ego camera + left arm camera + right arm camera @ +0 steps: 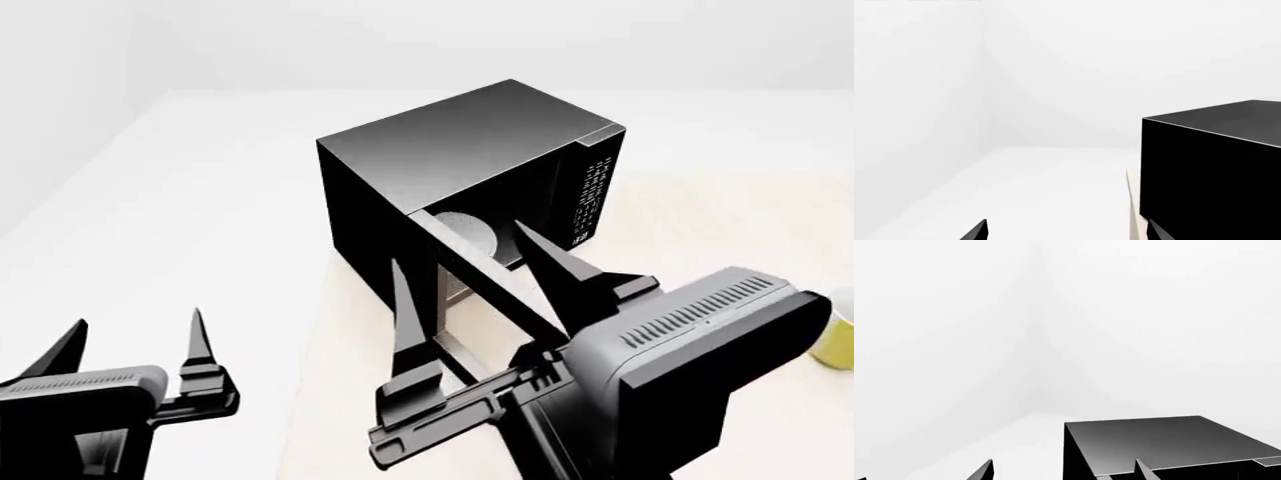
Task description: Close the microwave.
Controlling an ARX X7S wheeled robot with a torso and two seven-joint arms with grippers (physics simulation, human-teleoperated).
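Nearest in head view: left gripper low at the left edge, fingers spread apart, nothing btwn them, well off the table edge and clear of everything. Right gripper sits higher and further in, fingers splayed wide, also holding nothing; it hangs in front of the door, which is swung out toward the robot. Can't tell if a finger touches the door or just overlaps it in view.

Beyond that, the microwave stands on the table near its left edge, turned at an angle, keypad on the right of the front. Cavity open, white plate showing inside. Wrist views show only the black top and side of the box plus finger tips, no contact visible.

Risks, as I judge them: pushing w/ spread fingers off-centre could let the door slide past a finger instead of swinging; pushing hard near the hinge could shove the whole box, since it sits close to the table edge. A finger caught btwn door and frame would stop it short of latching. The yellow mug at far right is well apart, low risk.

Count: 1 microwave, 1 door, 1 plate, 1 keypad, 1 mug, 2 grippers.
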